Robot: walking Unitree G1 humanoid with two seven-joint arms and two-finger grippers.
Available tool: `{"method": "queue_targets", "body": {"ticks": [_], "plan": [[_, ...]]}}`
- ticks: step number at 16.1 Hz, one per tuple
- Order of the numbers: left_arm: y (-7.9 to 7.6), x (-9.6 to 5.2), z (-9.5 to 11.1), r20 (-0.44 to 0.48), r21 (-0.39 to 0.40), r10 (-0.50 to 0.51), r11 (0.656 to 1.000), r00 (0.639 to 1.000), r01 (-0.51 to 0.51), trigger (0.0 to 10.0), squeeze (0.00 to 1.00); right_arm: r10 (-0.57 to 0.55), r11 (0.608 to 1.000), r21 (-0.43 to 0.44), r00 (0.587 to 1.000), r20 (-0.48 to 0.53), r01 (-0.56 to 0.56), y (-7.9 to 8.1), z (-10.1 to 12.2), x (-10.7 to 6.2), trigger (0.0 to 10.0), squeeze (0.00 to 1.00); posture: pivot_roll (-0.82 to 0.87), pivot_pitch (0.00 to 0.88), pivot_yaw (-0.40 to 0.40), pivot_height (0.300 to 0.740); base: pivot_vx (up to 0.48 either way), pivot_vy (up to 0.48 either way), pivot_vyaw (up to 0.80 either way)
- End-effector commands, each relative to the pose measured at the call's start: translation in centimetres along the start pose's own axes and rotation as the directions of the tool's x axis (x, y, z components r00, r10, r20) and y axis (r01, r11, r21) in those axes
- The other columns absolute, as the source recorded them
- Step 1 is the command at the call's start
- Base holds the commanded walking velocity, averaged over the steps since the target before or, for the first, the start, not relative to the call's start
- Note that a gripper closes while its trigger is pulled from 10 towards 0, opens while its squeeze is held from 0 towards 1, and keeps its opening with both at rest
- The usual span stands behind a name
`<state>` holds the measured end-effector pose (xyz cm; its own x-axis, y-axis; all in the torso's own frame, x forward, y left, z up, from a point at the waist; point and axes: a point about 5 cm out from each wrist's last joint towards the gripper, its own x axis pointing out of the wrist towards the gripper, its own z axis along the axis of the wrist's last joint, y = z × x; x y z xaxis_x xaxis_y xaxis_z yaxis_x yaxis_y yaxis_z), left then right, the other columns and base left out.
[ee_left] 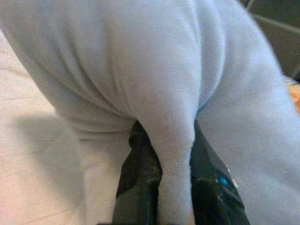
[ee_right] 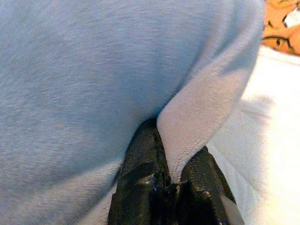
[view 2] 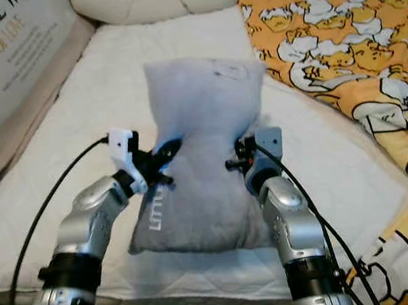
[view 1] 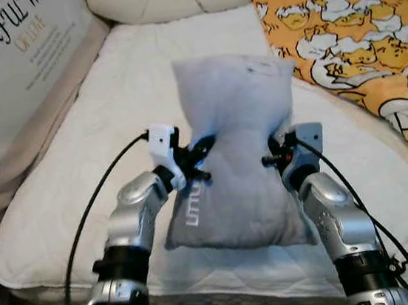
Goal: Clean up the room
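Pinching soft grey fleece pillow, left gripper and right gripper clamp its edges.

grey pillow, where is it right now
The grey pillow is in the middle of the eye views, pinched between the left gripper and right gripper, above the white mattress.

Pillow above the mattress, between left tool and right tool (blanket rightward).

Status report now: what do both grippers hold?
Left gripper and right gripper both shut on grey pillow. Pillow held over white mattress. Nothing in the way.
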<state>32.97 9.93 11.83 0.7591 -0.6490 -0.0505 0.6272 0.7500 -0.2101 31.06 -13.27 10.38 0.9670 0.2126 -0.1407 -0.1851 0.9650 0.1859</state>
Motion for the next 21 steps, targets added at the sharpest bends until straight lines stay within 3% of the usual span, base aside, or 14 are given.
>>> {"method": "queue_targets", "body": {"ticks": [1,2,7,10,13,17,19,21], "plan": [[-0.1,0.0,0.4,0.007,0.105,0.082,0.991,0.997,-0.082,10.0,0.00,0.004,0.999,-0.036,0.998,0.057,-0.002,1.0,1.1,0.1,6.1,0.00,-0.06,0.000,0.056,0.740,0.000,0.000,0.00],[0.0,-0.4,0.7,0.025,0.145,0.141,0.979,0.990,-0.143,10.0,0.00,-0.031,0.997,-0.064,0.998,0.055,0.035,0.8,1.1,0.1,10.0,0.00,-0.05,0.000,0.044,0.740,0.000,0.000,0.00],[0.8,-1.1,1.3,0.060,0.217,0.240,0.944,0.969,-0.247,10.0,0.00,-0.051,0.995,-0.076,0.994,0.100,0.059,1.0,1.7,0.1,10.0,0.00,-0.03,0.000,0.022,0.740,0.000,0.000,0.00],[0.8,-1.1,1.4,0.058,0.234,0.250,0.938,0.967,-0.256,10.0,0.00,-0.066,0.997,-0.018,0.985,0.158,0.070,1.0,2.3,0.0,10.0,0.00,-0.04,0.000,0.035,0.740,0.000,0.395,0.00],[0.7,-0.9,1.4,0.044,0.275,0.243,0.930,0.969,-0.245,10.0,0.00,-0.141,0.987,-0.060,0.979,0.149,0.152,0.6,2.1,-0.1,10.0,0.00,-0.05,0.000,0.048,0.740,0.000,0.461,0.00],[0.6,-0.9,1.2,0.032,0.296,0.242,0.924,0.970,-0.241,10.0,0.00,-0.134,0.991,-0.013,0.986,0.102,0.136,0.6,1.3,-0.2,10.0,0.00,-0.04,0.000,0.051,0.740,0.000,0.461,0.00],[0.5,-0.9,1.2,0.030,0.298,0.241,0.924,0.970,-0.239,10.0,0.00,-0.159,0.987,0.012,0.978,0.133,0.159,0.3,1.7,-0.2,10.0,0.00,-0.04,0.000,0.046,0.740,0.000,0.461,0.00],[0.6,-0.8,1.4,0.034,0.305,0.240,0.922,0.970,-0.239,10.0,0.00,-0.156,0.987,-0.019,0.978,0.138,0.160,0.5,1.7,0.1,10.0,0.00,-0.03,0.000,0.038,0.740,0.000,0.465,0.00]]}}
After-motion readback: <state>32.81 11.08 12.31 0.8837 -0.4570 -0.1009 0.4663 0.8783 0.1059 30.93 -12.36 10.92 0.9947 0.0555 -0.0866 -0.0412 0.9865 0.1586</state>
